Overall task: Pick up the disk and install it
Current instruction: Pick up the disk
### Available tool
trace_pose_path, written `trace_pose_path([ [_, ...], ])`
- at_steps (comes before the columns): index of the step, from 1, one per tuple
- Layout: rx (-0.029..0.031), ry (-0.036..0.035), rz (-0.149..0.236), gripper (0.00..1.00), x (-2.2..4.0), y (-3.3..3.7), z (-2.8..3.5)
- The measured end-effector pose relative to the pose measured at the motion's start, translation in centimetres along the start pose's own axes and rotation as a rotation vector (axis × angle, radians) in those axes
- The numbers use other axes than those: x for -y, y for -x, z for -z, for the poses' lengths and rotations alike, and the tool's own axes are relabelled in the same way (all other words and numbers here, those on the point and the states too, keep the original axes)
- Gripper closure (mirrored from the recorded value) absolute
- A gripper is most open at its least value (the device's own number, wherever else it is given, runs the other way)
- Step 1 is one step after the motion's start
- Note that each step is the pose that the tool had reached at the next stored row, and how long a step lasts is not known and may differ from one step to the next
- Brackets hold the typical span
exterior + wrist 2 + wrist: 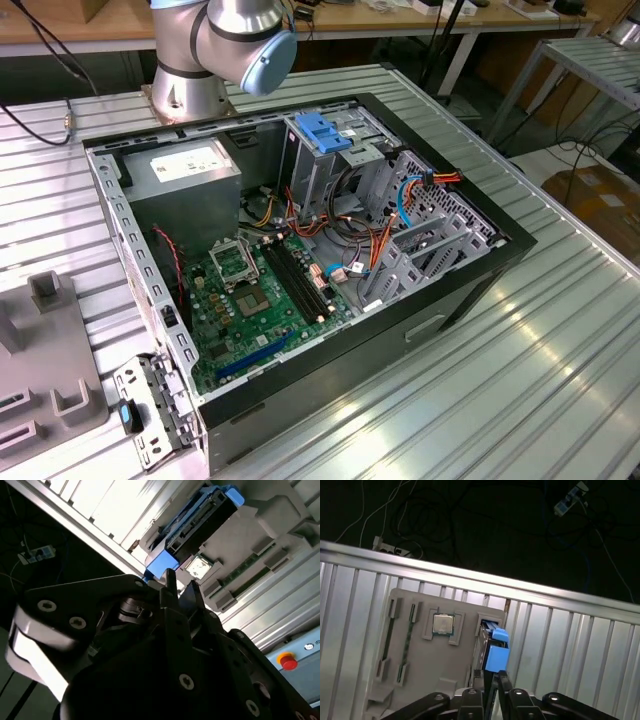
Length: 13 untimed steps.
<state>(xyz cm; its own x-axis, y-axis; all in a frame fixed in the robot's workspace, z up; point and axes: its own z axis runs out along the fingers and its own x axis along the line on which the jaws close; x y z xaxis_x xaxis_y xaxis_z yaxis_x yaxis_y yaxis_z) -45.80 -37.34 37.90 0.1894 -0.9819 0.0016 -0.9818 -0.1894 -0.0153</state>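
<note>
The pick-up step was judged not yet done — the jaws of the gripper, drawn nearly shut on nothing, were poised near the disk, stood on edge in the grey holder — so wider jaws, squared to its blue end, would be needed.

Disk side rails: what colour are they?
Blue; the disk shows best in the first wrist view.

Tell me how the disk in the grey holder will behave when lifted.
The disk looks rigid, a flat dark slab, probably dense for its size. Standing on edge in the grey holder, it may bind in its slot if pulled crookedly. Its blue plastic rails could slip under the tool.
</note>
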Motion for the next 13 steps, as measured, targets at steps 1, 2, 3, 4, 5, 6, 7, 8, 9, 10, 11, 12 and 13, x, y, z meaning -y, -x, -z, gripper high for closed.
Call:
trace_pose_path([
  [1, -0.0002, -0.0001, -0.004, 0.77, 0.0, 0.05, -0.16],
  [2, -0.0003, -0.0002, -0.007, 0.64, 0.01, 0.08, -0.32],
  [3, -0.0006, -0.0004, -0.009, 0.58, 0.01, 0.07, -0.47],
  [4, -0.0029, 0.0003, -0.009, 0.58, 0.01, 0.08, -0.47],
  [5, -0.0051, 0.0007, -0.009, 0.52, 0.01, 0.08, -0.48],
  [6, -0.0069, 0.001, -0.009, 0.47, 0.0, 0.08, -0.48],
  [7, -0.0075, 0.0011, -0.009, 0.47, 0.0, 0.08, -0.5],
  [8, -0.0076, 0.0012, -0.01, 0.4, 0.01, 0.1, -0.55],
  [9, -0.0077, 0.0013, -0.014, 0.4, 0.0, 0.14, -0.65],
  [10, -0.0078, 0.0014, -0.022, 0.4, 0.0, 0.14, -0.77],
  [11, -0.008, 0.0016, -0.036, 0.4, -0.01, 0.14, -0.96],
  [12, -0.0082, 0.0019, -0.05, 0.4, -0.01, 0.14, -1.13],
  [13, -0.0083, 0.0022, -0.065, 0.4, -0.01, 0.14, -1.3],
])
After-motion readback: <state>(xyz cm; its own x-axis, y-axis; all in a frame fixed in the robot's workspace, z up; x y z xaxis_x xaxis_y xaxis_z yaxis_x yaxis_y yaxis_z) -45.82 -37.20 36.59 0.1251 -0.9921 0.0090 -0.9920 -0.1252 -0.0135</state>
